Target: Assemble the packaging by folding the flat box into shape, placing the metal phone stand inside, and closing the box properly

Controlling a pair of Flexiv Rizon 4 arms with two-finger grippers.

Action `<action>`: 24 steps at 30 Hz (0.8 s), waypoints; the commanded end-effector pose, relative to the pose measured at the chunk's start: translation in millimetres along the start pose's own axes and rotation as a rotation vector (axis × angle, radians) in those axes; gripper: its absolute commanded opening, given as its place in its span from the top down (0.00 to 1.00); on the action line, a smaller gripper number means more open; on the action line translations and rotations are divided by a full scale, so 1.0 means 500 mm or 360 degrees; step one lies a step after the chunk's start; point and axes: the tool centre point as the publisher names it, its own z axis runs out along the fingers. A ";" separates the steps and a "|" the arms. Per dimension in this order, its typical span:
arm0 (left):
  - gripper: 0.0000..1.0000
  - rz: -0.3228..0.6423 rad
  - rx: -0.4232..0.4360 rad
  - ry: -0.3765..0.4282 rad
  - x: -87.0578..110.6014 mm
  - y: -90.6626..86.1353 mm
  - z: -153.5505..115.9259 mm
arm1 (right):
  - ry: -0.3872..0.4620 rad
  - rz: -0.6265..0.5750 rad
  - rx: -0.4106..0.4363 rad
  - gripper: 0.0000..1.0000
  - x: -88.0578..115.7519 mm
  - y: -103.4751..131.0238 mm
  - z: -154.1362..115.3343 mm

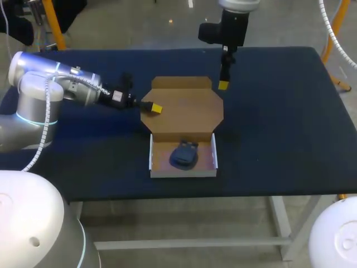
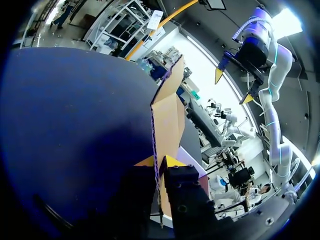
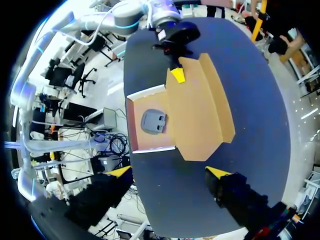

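Since the phone stand (image 1: 184,156) lies in the box (image 1: 154,162), closing appears due.
Left gripper (image 1: 157,108) jaws pinch the lid (image 1: 187,111); right gripper (image 1: 223,85) jaws wide, empty; next, fold lid forward.

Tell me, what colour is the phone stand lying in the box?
The phone stand is dark bluish grey, seen best in the right wrist view.

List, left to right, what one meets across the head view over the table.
left arm → left claw, clamped on the edge of the box lid → phone stand → right claw, open
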 end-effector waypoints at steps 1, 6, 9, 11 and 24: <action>0.91 0.0036 0.0000 0.0023 0.000 0.003 -0.001 | 0.0004 -0.0001 0.0003 0.00 0.001 -0.001 -0.002; 1.00 0.0112 0.0000 0.0056 0.006 0.003 -0.004 | 0.0005 0.0001 0.0006 0.00 0.002 -0.001 -0.002; 1.00 0.0167 -0.0001 0.0088 0.007 0.002 -0.005 | 0.0005 0.0002 0.0006 0.00 0.002 -0.002 -0.002; 1.00 0.0211 -0.0003 0.0124 0.008 0.002 -0.006 | 0.0005 0.0003 0.0007 0.00 0.003 -0.002 -0.002; 1.00 0.0268 -0.0004 0.0182 0.007 0.001 -0.009 | -0.0041 0.0007 0.0008 0.00 0.012 0.001 -0.013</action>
